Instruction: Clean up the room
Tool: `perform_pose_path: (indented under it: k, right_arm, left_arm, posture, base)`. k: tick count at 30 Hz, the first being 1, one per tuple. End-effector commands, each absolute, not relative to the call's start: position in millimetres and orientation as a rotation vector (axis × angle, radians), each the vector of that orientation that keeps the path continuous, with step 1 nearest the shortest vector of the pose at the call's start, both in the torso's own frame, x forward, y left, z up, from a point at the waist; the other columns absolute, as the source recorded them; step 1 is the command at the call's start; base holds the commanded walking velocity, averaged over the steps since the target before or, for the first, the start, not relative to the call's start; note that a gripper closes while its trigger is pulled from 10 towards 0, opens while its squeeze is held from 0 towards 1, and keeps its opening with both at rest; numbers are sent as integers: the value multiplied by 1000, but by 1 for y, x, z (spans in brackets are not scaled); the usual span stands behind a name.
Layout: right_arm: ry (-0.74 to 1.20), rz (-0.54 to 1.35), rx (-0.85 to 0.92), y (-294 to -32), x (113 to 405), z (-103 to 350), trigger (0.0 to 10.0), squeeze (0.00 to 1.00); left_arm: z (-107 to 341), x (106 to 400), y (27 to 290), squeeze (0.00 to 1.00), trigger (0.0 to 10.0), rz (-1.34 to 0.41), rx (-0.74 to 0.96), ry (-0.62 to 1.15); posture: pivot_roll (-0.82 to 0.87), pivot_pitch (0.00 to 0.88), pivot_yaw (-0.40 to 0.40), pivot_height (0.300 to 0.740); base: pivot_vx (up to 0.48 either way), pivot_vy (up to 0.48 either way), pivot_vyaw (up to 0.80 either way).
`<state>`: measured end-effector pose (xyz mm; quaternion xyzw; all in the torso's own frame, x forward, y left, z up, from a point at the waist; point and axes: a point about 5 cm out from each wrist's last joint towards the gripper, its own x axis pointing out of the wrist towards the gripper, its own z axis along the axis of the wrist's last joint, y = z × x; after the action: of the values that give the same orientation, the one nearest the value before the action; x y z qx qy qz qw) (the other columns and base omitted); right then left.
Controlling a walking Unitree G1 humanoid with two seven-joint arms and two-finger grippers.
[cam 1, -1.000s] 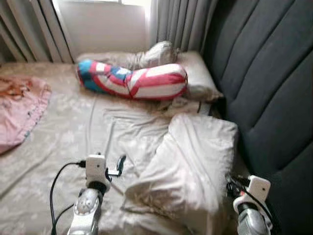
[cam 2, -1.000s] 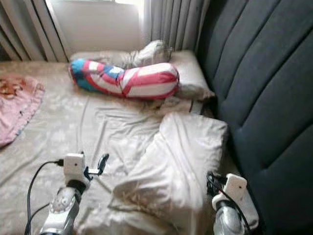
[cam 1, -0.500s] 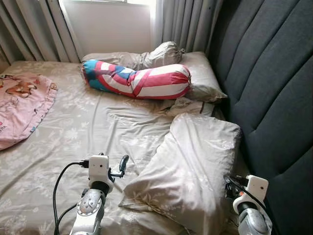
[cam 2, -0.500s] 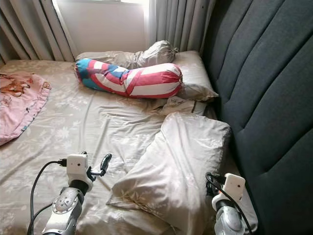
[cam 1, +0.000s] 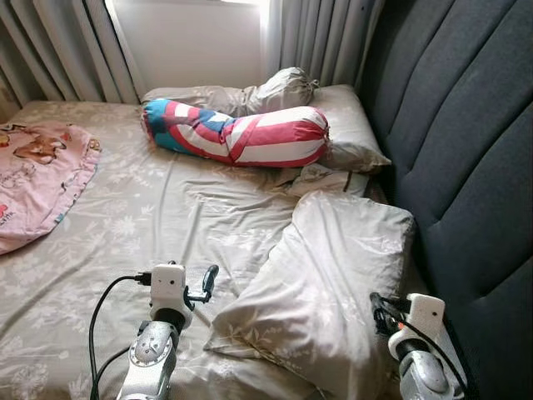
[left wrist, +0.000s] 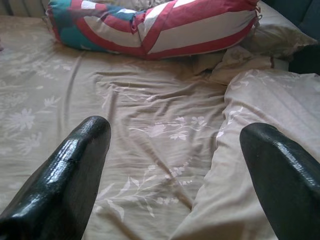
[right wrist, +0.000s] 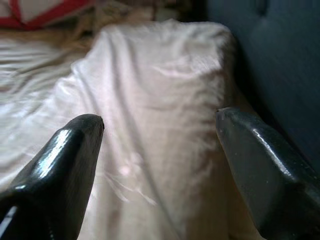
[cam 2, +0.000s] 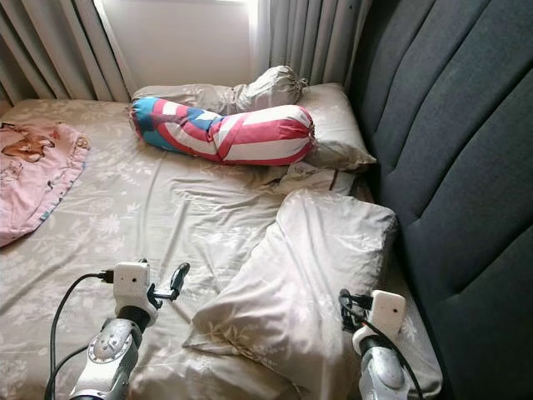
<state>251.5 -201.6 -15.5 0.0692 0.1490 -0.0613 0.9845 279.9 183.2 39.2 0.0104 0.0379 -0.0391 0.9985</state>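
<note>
A large beige floral pillow (cam 1: 333, 283) lies askew on the bed beside the dark headboard. My right gripper (right wrist: 160, 117) hovers open at its near right edge, and both fingers straddle the pillow's top in the right wrist view. My left gripper (left wrist: 175, 130) is open too, high over the rumpled beige sheet (cam 1: 166, 217), just left of the pillow's near corner. A red, white and blue striped bolster (cam 1: 237, 133) rests across the far end of the bed, against a second beige pillow (cam 1: 346, 125).
A pink blanket (cam 1: 33, 179) lies bunched at the left side of the bed. A small crumpled cloth (cam 1: 325, 179) sits between the two pillows. The padded grey headboard (cam 1: 466, 125) walls the right side. Grey curtains (cam 1: 75, 50) and a window are at the back.
The picture was blurred one second ago and is now steady, slightly shifted. My right gripper has edged left toward the near pillow. The left arm has moved a little too.
</note>
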Motion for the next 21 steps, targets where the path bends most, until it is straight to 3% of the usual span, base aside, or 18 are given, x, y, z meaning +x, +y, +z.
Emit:
perform_pose_path:
  k: [1,4,12,21]
  right_arm:
    - [258,-103,111,-198,256,-9,10000,0]
    - [290,-116,94,-197,257,-12,10000,0]
    - [336,-136,77,-199,246,-21,10000,0]
    - [320,-152,64,-199,247,-20,10000,0]
  left_arm:
    - [41,281,185,0,10000,-89,41,80]
    - [42,281,185,0,10000,-91,48,78]
    - [43,282,188,0,10000,-88,35,76]
    - [41,281,189,0,10000,-105,53,85]
  posture:
    - [-50,0,-48,740]
    - [-50,0,-43,740]
    - [-51,0,-33,691]
    - [-50,0,-31,691]
  base:
    - [0,0,0]
    - [0,0,0]
    - [0,0,0]
    - [0,0,0]
